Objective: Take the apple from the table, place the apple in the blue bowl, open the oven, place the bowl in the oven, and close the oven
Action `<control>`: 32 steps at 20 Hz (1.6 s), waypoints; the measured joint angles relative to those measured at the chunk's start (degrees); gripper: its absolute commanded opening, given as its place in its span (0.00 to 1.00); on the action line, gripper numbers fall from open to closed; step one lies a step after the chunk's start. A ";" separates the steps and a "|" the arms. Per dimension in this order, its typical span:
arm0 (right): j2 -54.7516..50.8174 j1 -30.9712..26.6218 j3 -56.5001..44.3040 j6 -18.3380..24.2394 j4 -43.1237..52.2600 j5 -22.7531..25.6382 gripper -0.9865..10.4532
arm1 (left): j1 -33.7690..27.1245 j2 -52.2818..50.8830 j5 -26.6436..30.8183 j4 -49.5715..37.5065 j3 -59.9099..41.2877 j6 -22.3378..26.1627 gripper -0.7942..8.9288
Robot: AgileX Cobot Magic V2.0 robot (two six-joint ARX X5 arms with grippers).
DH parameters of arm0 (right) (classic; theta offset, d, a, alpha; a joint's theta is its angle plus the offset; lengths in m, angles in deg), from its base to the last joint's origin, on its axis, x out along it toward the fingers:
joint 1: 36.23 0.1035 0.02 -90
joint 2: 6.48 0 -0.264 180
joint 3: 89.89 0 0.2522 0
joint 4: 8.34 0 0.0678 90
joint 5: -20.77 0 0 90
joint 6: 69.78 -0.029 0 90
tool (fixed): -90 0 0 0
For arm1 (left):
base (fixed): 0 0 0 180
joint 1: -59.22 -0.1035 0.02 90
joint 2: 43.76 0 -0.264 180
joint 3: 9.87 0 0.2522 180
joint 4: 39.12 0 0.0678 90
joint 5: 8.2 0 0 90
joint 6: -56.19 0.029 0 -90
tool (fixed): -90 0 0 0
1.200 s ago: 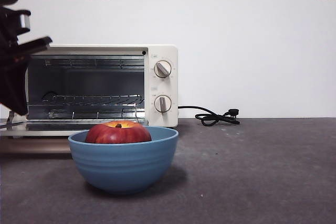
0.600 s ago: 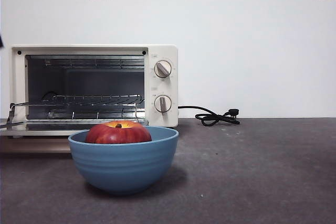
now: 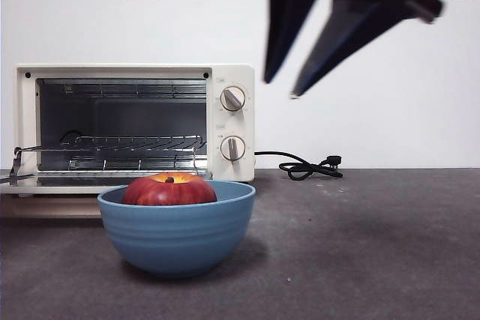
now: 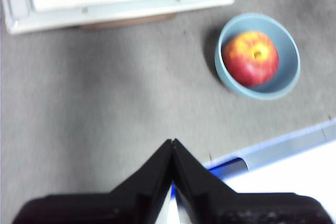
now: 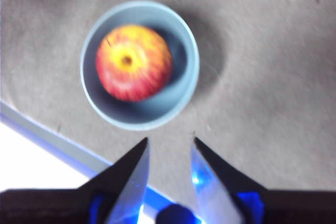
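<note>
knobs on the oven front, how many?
2, stacked on the oven's right panel: upper knob, lower knob. None look hidden.

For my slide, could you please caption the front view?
Open right gripper descends above the apple in the blue bowl, before the open oven.

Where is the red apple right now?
The apple sits inside the blue bowl on the table, just in front of the open oven.
</note>
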 measured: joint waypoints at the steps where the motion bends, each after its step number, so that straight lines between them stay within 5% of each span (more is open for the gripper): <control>1: 2.08 -0.55 1.95 0.20 -0.90 -0.04 0.29 | 0.00 -1.42 0.00 1.90 0.00 0.00 0.08; 7: 12.15 -5.03 9.66 3.06 -2.56 -1.36 0.31 | 0.00 -6.25 -4.76 3.74 0.00 -0.68 0.08; 18: 24.33 -6.49 10.21 4.94 2.19 -2.95 0.30 | 0.00 -6.95 -4.96 3.74 -0.02 -1.70 0.08; 25: 25.55 -6.49 10.21 4.92 4.76 -3.02 0.10 | 0.00 -6.95 -4.92 3.74 -0.02 -1.57 0.08; 32: 25.55 -6.49 10.21 4.94 2.25 -3.04 0.08 | 0.00 -6.95 -4.92 3.74 -0.02 -1.49 0.08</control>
